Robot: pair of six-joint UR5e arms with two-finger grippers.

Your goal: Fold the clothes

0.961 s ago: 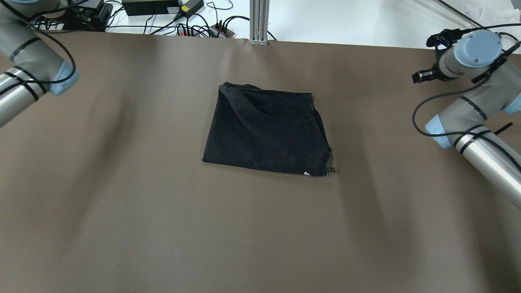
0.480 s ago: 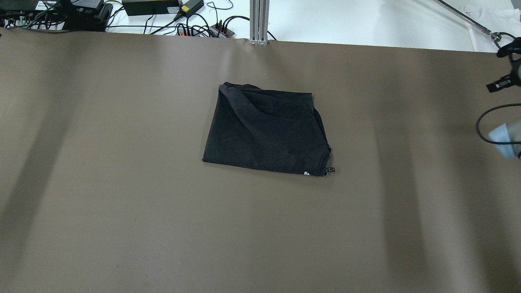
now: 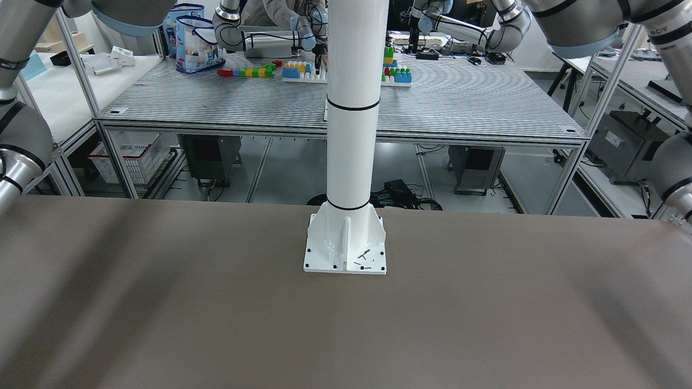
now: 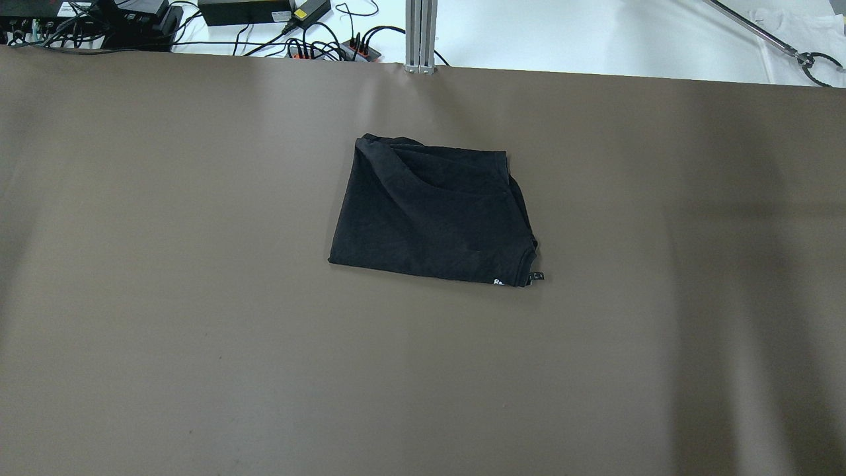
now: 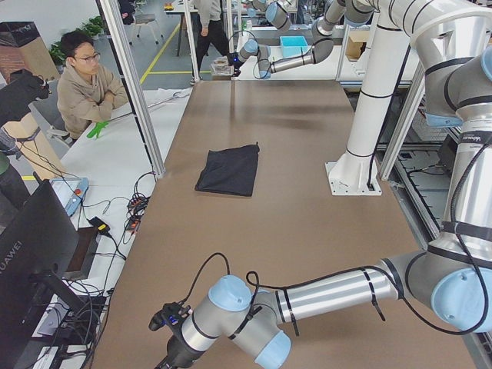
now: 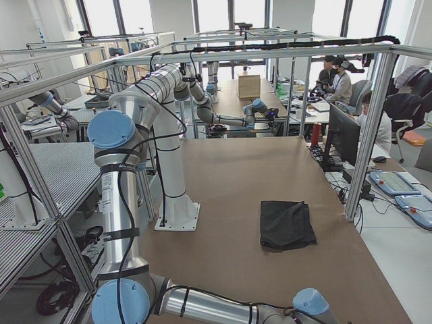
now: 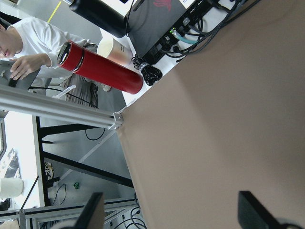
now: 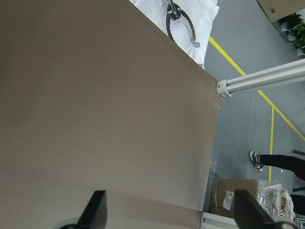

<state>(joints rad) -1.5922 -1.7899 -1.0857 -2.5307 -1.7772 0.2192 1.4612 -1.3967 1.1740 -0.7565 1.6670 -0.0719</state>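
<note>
The clothes (image 4: 433, 211) are one black fabric piece folded into a rough rectangle at the middle of the brown table (image 4: 165, 297); they also show in the side views (image 5: 229, 171) (image 6: 287, 225). Neither arm is near them or appears in the overhead view. My left gripper (image 7: 171, 212) is open over the table's left end near a corner, with nothing between its fingers (image 7: 93, 212). My right gripper (image 8: 171, 207) is open over the table's right end, also with nothing in it. The front-facing view cuts the clothes off.
The white pillar's base plate (image 3: 345, 246) is bolted at the table's robot side. A red bottle (image 7: 101, 67) and cables (image 4: 317, 39) lie off the far edge. A person (image 5: 86, 81) sits beside the table. An aluminium post (image 4: 420, 33) stands at the far edge.
Both arms have drawn outward and left the overhead view, the left one first, then the right. The black fabric has not moved.
</note>
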